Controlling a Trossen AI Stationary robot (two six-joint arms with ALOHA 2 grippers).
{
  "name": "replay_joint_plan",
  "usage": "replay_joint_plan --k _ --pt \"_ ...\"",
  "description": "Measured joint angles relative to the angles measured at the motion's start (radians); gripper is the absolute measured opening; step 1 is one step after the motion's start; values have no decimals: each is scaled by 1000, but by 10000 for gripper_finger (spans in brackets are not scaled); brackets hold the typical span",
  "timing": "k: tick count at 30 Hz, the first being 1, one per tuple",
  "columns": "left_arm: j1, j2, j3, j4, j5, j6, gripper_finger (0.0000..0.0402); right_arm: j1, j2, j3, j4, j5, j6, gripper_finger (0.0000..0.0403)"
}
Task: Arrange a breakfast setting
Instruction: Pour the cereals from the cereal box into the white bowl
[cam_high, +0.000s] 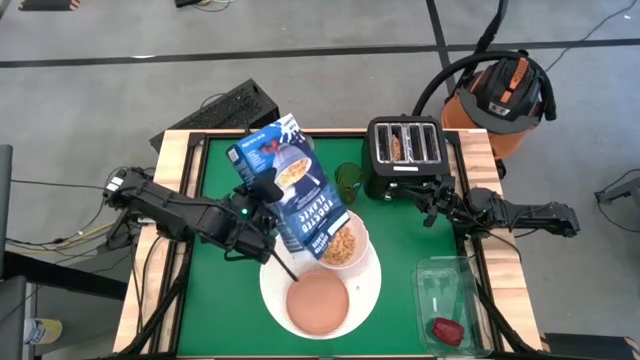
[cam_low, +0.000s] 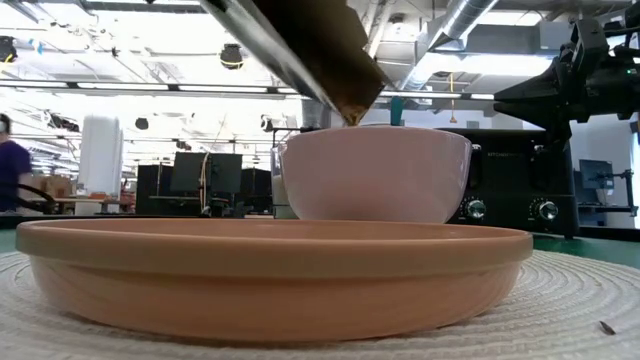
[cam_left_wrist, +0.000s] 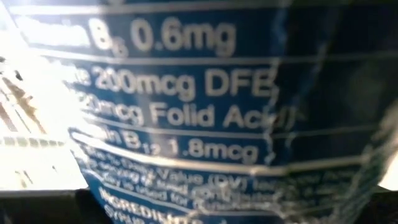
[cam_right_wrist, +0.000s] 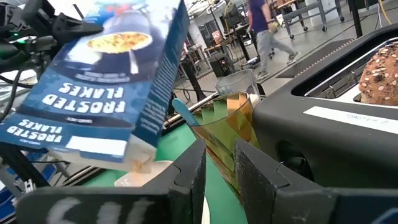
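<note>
Blue Frosted Flakes cereal box (cam_high: 293, 185): held tipped upside down above the desk, open end lowest, directly over the white bowl (cam_high: 345, 243); tan flakes show in the bowl beneath the box's mouth. In the low view the box's corner (cam_low: 340, 70) hangs just above the bowl's rim (cam_low: 375, 175). Left pincer (cam_high: 262, 222): clamped on the side of the box, its arm reaching in from the desk's left edge; the left wrist view is filled by the box's printed nutrition panel (cam_left_wrist: 186, 112). White bowl: sits at the far right part of the large round white plate (cam_high: 368, 290), which has a woven, ribbed surface. Salmon-pink plate (cam_high: 318, 303): lies on the near part of the same white plate, just beside the bowl. Small dark-red item (cam_high: 446, 330): lies in the clear plastic tray (cam_high: 440, 280) at the desk's near right corner. Green tumbler (cam_high: 348, 180): stands between the box and the black four-slot toaster (cam_high: 405, 155); a blue handle (cam_right_wrist: 184, 113) sticks out of it. Toaster: at the far side of the green desk (cam_high: 215, 290), a seeded brown bagel (cam_right_wrist: 376, 74) in one slot. Right pincer (cam_high: 428, 205): near the front of the toaster, fingers (cam_right_wrist: 189, 171) narrowly apart, holding nothing. Orange shop vacuum (cam_high: 505, 95): on the floor beyond the desk's far right corner.
</note>
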Motion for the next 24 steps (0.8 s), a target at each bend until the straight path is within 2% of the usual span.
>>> replay_joint_plan --k 4,8,12,24 --pt "11 0 0 -7 41 -8 230 0 0 0 0 0 0 107" --pt "14 0 0 32 12 27 230 0 0 0 0 0 0 107" --pt "19 1 0 29 42 15 230 0 0 0 0 0 0 107" --pt "20 0 0 23 95 -130 230 0 0 0 0 0 0 107"
